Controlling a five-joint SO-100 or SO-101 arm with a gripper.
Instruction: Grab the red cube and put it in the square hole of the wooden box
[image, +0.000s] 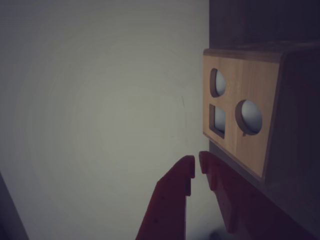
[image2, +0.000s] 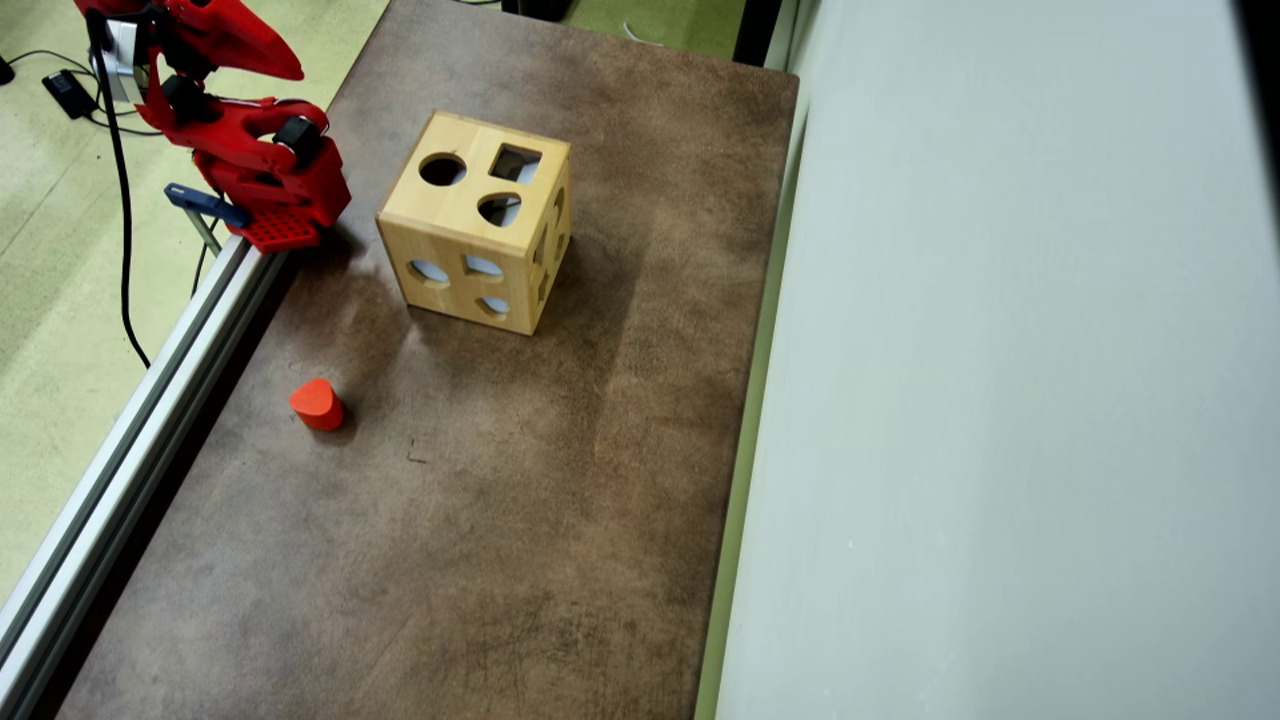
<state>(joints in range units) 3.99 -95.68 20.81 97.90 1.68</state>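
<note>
The small red block (image2: 317, 404) stands on the brown table near its left edge in the overhead view; its outline looks rounded on one side. It is out of the wrist view. The wooden box (image2: 476, 222) stands further back, with a round, a square (image2: 515, 162) and a teardrop hole in its top. The wrist view shows the box (image: 250, 100) at the right with its square hole (image: 218, 120). My red gripper (image: 197, 165) is empty, its jaws almost touching. In the overhead view the gripper (image2: 290, 68) is folded back above the arm's base, far from the block.
The arm's base (image2: 270, 190) is clamped to an aluminium rail (image2: 150, 400) along the table's left edge. A pale wall or panel (image2: 1000, 400) runs along the table's right edge. Cables lie on the floor at the left.
</note>
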